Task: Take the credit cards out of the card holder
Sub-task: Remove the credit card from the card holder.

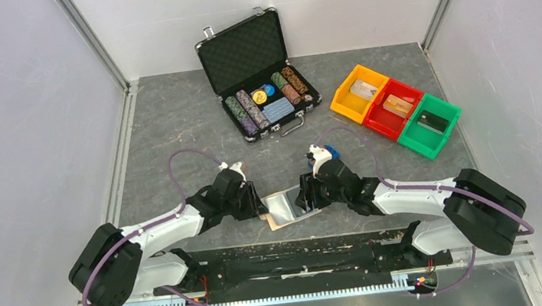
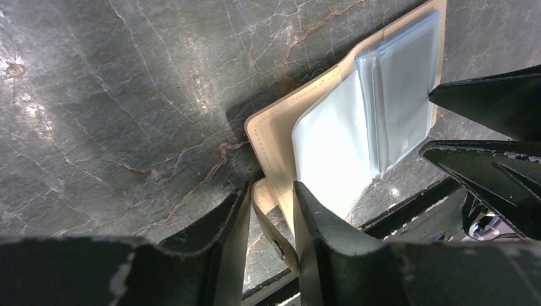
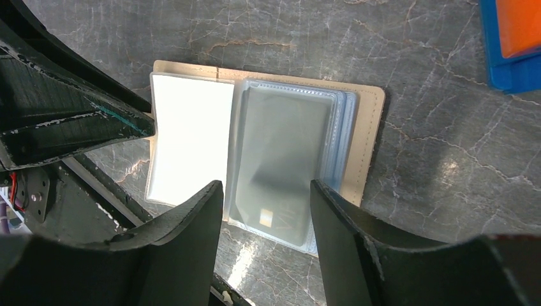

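The tan card holder (image 1: 287, 206) lies open on the grey table between both grippers. In the right wrist view its left inner face (image 3: 191, 143) glares white, and its right half holds clear sleeves with a grey-teal credit card (image 3: 284, 146) that shows a gold chip. My right gripper (image 3: 266, 210) is open, with its fingers on either side of that card's near end, just above it. My left gripper (image 2: 271, 210) is partly open around the holder's snap tab (image 2: 274, 217) at its left edge. The sleeves also show in the left wrist view (image 2: 399, 95).
An open black chip case (image 1: 255, 74) stands at the back centre. Yellow (image 1: 357, 93), red (image 1: 394, 108) and green (image 1: 428, 126) bins sit at the back right. A black rail (image 1: 288, 259) runs along the near table edge, just in front of the holder.
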Controlling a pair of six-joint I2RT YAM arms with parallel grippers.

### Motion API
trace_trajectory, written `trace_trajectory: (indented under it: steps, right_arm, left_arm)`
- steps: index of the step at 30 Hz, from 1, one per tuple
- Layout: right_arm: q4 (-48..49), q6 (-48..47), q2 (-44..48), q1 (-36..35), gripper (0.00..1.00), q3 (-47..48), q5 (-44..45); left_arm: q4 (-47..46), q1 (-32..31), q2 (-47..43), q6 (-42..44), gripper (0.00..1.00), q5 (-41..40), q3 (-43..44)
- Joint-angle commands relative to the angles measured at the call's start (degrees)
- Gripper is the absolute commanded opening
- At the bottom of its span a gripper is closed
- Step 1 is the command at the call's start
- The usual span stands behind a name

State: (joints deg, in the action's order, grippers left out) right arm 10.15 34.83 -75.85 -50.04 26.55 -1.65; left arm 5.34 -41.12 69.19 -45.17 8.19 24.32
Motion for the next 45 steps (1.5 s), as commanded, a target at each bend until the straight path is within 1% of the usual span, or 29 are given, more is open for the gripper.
trace_trajectory:
  steps: [1, 13, 14, 18, 29, 33, 39, 45]
  right_arm:
    - [-2.97, -1.56, 0.96, 0.03, 0.56, 0.96, 2.6]
    - [-2.58, -1.92, 0.2, 0.02, 0.53, 1.62, 1.78]
    - [-2.2, -1.74, 0.33, 0.03, 0.53, 1.45, 0.0]
    - [-0.66, -0.99, -0.36, -0.01, 0.53, 1.13, -1.63]
    - [0.22, 0.64, -2.11, 0.01, 0.53, 1.75, -3.27]
    - [2.8, 2.07, -1.51, 0.16, 0.53, 0.63, -4.75]
    - [9.69, 5.21, 0.24, 0.73, 0.53, -2.95, -8.61]
    - [12.56, 6.79, 0.56, 1.01, 0.52, -3.72, -11.04]
  left_arm:
    - [-2.62, 0.04, -1.01, -0.55, 0.38, 1.04, -0.58]
    - [-2.72, 0.06, -0.98, -0.55, 0.39, 1.13, -0.63]
    - [-2.88, 0.06, -0.93, -0.62, 0.39, 1.17, -0.58]
    - [-3.76, 0.08, -0.48, -0.8, 0.39, 1.8, -0.26]
    - [-4.89, 0.08, 0.67, -1.15, 0.39, 2.21, -0.59]
    - [-5.16, 0.07, 1.48, -1.23, 0.38, 2.54, -0.58]
    - [-5.13, 0.08, 1.65, -1.33, 0.37, 2.67, -0.85]
    - [-5.16, 0.0, 1.63, -1.31, 0.37, 2.79, -0.59]
